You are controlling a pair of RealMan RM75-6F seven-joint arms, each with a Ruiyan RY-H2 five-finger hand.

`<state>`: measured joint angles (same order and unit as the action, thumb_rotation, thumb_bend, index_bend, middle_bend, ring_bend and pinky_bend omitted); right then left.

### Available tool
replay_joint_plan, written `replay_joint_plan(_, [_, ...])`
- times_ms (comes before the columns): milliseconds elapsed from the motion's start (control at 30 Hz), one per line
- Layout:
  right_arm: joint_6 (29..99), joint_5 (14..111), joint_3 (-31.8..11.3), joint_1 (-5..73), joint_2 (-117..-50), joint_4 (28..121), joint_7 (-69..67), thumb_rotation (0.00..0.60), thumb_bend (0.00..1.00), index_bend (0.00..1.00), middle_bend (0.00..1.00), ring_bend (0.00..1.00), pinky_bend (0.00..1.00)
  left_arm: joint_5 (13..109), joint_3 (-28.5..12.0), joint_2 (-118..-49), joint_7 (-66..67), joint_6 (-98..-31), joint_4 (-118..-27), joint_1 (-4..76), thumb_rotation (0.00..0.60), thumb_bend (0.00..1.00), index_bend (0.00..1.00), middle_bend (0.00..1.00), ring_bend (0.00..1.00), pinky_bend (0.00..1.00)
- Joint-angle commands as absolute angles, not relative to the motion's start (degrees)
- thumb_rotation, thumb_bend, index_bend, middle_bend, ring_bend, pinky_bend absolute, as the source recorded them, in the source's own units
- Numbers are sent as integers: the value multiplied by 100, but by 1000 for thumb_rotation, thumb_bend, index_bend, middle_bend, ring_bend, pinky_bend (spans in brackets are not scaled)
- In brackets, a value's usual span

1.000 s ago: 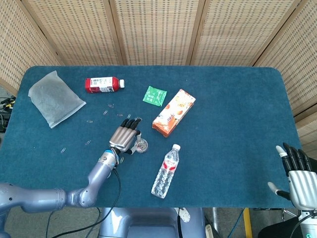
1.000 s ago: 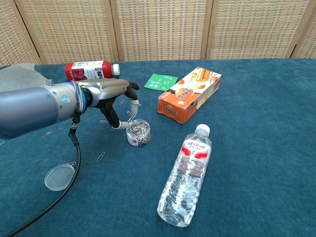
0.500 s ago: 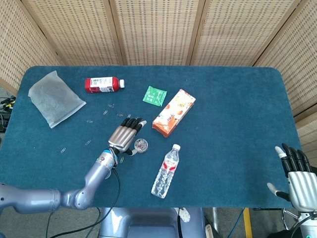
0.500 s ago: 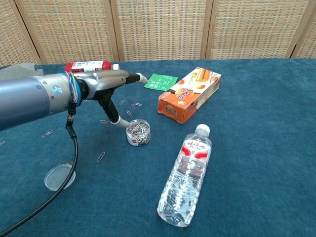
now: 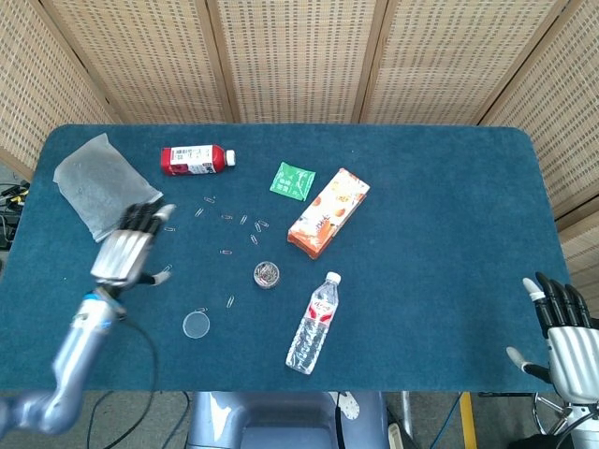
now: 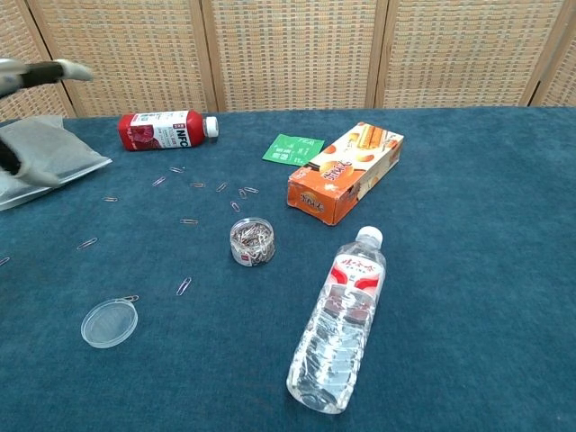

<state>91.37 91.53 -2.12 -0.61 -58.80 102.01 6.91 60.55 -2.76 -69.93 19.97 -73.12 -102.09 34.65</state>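
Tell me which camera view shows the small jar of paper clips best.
The chest view: the jar of paper clips sits near the frame's middle, large enough to see the clips through its clear wall and open top. The head view shows it only from above, as a small round dot on the table.

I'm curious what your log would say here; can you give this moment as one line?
left hand: open, raised near grey pouch | right hand: open, at table edge | clip jar: upright, uncapped | lid: on cloth
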Motion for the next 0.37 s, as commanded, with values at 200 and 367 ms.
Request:
replay_joint_plan(200, [9204, 9256, -198, -83, -5935, 10207, 831, 600, 0, 0, 0, 0, 0, 7328, 549, -6053, 41, -8694, -9673, 1803, 600, 0, 0, 0, 0, 0])
replay_joint_plan(367, [9254, 9288, -198, -106, -5984, 10208, 913, 600, 0, 0, 0, 0, 0, 7707, 592, -6006, -328, -8948, -9441, 1440, 600, 0, 0, 0, 0, 0])
